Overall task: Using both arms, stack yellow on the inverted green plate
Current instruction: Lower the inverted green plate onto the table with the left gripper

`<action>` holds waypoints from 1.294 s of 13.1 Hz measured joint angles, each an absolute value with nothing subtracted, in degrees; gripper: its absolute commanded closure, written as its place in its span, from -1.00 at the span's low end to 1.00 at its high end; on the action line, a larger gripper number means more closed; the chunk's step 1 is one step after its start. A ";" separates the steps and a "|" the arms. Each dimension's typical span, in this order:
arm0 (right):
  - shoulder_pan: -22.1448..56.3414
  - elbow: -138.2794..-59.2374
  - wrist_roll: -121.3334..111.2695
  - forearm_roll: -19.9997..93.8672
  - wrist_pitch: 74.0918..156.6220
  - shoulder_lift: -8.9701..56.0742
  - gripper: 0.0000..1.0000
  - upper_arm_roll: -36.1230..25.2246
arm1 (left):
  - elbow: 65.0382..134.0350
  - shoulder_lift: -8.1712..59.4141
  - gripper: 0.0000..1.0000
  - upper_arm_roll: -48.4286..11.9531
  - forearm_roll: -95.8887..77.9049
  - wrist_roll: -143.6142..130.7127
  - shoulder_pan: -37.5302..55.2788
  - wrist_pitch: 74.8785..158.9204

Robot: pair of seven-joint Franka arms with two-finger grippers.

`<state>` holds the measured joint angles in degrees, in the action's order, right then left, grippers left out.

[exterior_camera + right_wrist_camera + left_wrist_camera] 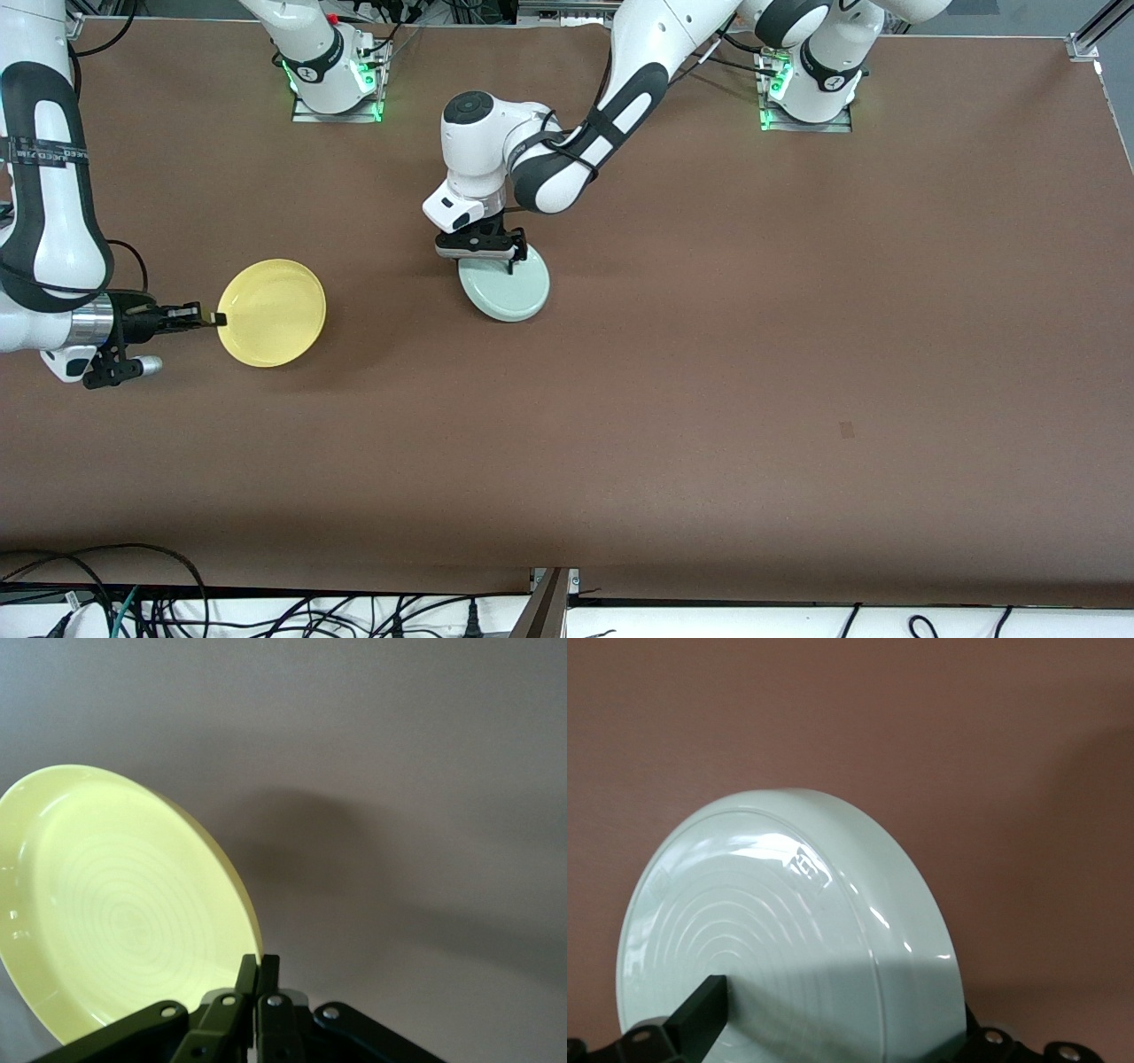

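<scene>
Both plates at end effectors: yellow (pixel 272 312) pinched by right end effector (pixel 213 319).

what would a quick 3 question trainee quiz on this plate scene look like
1. True or false: the right gripper is shut on the rim of the yellow plate.
2. Which way up is the green plate? A) right way up B) upside down, foot ring showing C) standing on edge
3. Fill in: the left gripper is holding the ____ plate.

Key
1. True: its fingers pinch the rim at the edge toward the right arm's end of the brown table.
2. B: the left wrist view shows the ringed underside.
3. green
</scene>
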<state>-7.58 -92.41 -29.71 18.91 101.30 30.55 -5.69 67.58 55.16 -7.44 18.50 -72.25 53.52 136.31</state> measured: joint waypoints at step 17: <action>-7.55 -92.41 -29.98 18.48 101.25 30.99 1.00 -5.77 | 69.15 57.29 -1.00 -9.41 10.79 -66.59 53.55 150.94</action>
<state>-7.55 -92.41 -29.98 18.48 101.25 30.99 -5.77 69.15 57.29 -9.41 10.79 -66.59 53.55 150.94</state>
